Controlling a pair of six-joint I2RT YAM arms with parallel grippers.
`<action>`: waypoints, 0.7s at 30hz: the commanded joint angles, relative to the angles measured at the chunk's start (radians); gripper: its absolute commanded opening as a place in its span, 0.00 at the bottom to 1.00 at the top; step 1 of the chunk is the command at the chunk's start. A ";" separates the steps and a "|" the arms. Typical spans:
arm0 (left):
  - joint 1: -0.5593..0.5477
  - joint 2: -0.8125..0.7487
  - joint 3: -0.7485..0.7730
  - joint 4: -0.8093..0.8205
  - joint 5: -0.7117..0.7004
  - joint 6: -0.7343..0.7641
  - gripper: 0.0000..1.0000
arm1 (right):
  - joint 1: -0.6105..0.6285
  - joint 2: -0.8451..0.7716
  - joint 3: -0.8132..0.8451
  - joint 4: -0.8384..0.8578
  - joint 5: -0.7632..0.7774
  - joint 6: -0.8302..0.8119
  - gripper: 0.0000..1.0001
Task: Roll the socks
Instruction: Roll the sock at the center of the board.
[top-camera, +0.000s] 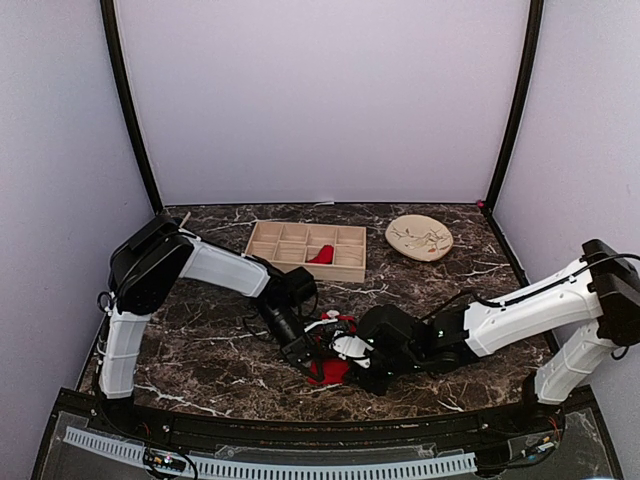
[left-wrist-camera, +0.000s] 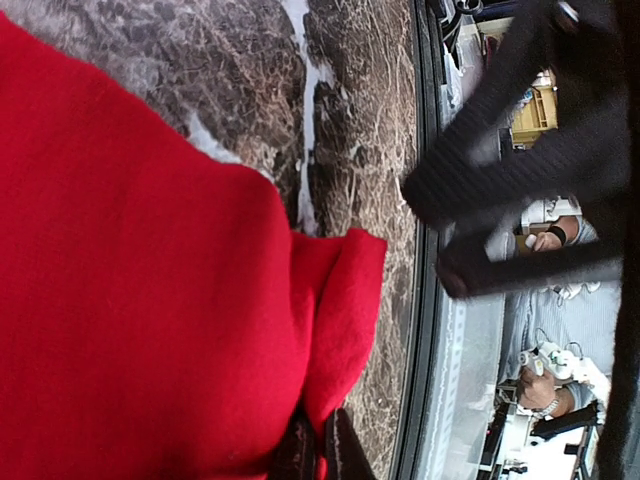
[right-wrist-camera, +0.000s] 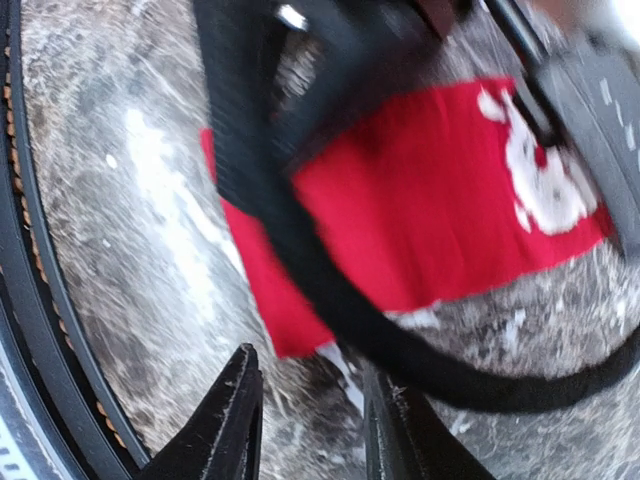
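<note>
A red sock (top-camera: 328, 372) lies on the dark marble table near the front middle, between both grippers. In the left wrist view this sock (left-wrist-camera: 150, 280) fills the left side, and my left gripper (left-wrist-camera: 320, 432) is shut on a fold of its edge. My left gripper (top-camera: 303, 352) comes in from the left. My right gripper (top-camera: 342, 350) comes in from the right and hangs open just short of the sock (right-wrist-camera: 430, 220), whose white patch (right-wrist-camera: 540, 185) shows. Nothing sits between the right gripper's (right-wrist-camera: 310, 368) fingers. A second red sock (top-camera: 322, 255) lies in the wooden tray.
The wooden tray (top-camera: 290, 236) with several compartments stands at the back centre. A beige plate (top-camera: 419, 238) is at the back right. A black cable (right-wrist-camera: 330, 300) crosses the right wrist view in front of the sock. The table's front edge (left-wrist-camera: 425, 300) runs close by.
</note>
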 joint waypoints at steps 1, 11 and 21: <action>0.008 0.029 0.016 -0.066 -0.028 0.025 0.00 | 0.043 0.026 0.047 0.010 0.072 -0.060 0.35; 0.024 0.075 0.066 -0.125 0.016 0.053 0.00 | 0.084 0.072 0.075 -0.012 0.111 -0.122 0.37; 0.028 0.091 0.078 -0.148 0.037 0.066 0.00 | 0.097 0.123 0.101 -0.009 0.129 -0.180 0.37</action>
